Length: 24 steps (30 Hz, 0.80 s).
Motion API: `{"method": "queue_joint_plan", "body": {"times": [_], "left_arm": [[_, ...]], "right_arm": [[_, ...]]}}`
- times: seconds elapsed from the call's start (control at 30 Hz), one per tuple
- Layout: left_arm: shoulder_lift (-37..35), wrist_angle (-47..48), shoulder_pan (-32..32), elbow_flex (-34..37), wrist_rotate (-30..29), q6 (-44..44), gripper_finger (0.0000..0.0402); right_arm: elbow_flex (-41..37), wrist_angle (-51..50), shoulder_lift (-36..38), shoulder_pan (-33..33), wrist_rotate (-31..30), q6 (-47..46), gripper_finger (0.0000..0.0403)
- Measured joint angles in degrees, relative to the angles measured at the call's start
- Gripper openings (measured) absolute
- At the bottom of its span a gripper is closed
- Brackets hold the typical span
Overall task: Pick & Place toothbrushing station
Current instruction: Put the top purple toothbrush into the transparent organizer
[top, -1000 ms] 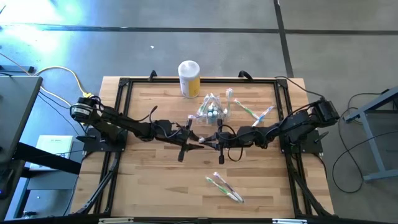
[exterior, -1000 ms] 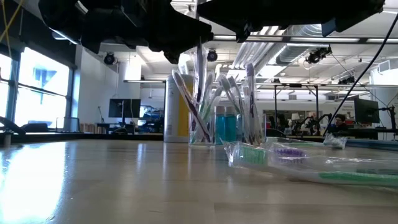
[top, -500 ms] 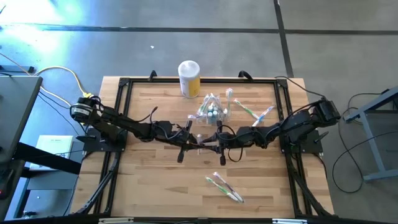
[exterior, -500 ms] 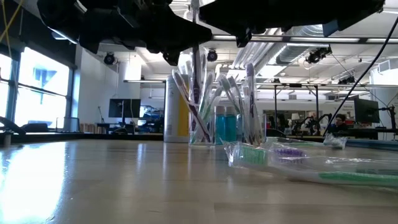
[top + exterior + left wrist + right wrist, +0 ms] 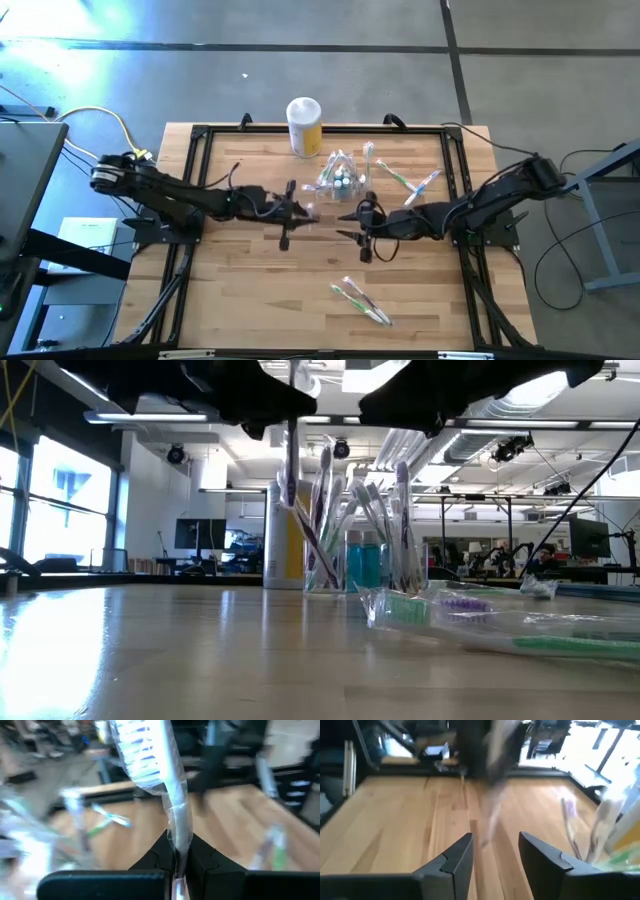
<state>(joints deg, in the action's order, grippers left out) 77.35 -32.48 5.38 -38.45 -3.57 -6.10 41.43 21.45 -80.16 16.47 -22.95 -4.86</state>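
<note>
The left gripper (image 5: 297, 212) is now clamped tight on a wrapped toothbrush (image 5: 159, 767), whose blue-and-white bristled head stands up past its fingers in the left wrist view; a second ago its jaws were still closing at the meeting point with the other arm. It has since drawn back toward its own side of the table (image 5: 250, 270), and the brush hangs from it in the low view (image 5: 291, 450). The right gripper (image 5: 362, 232) has let go, its jaws parted with nothing between them, and has pulled away toward the right. The toothbrushing station (image 5: 342, 177), clear and full of brushes, stands unmoved toward the back of the table, just beside the yellow canister (image 5: 305, 126). Two wrapped toothbrushes (image 5: 362, 302) lie unchanged near the front edge.
</note>
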Motion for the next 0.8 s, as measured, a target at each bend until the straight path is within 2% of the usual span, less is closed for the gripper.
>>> {"method": "queue_joint_plan", "body": {"times": [0.1, 0.37, 0.6, 0.8], "left_arm": [[-1.78, 0.6, -3.71, 0.43, -0.05, 0.14, 0.0014], [0.03, -12.6, -13.97, 4.78, 5.57, 4.22, 0.0014], [6.38, -20.38, -17.36, 5.02, 7.06, 6.86, 0.0014], [10.15, -25.26, -19.05, 4.91, 6.13, 6.76, 0.0014]], "right_arm": [[0.0, -1.68, 0.89, 0.76, -0.01, -1.01, 0.0145], [0.0, -1.76, 0.79, 1.39, -0.05, -0.98, 0.0144], [0.0, -1.8, 0.79, 1.36, -0.06, 0.57, 0.0142], [0.0, -1.75, 0.79, 1.04, -0.06, 0.57, 0.0142]]}}
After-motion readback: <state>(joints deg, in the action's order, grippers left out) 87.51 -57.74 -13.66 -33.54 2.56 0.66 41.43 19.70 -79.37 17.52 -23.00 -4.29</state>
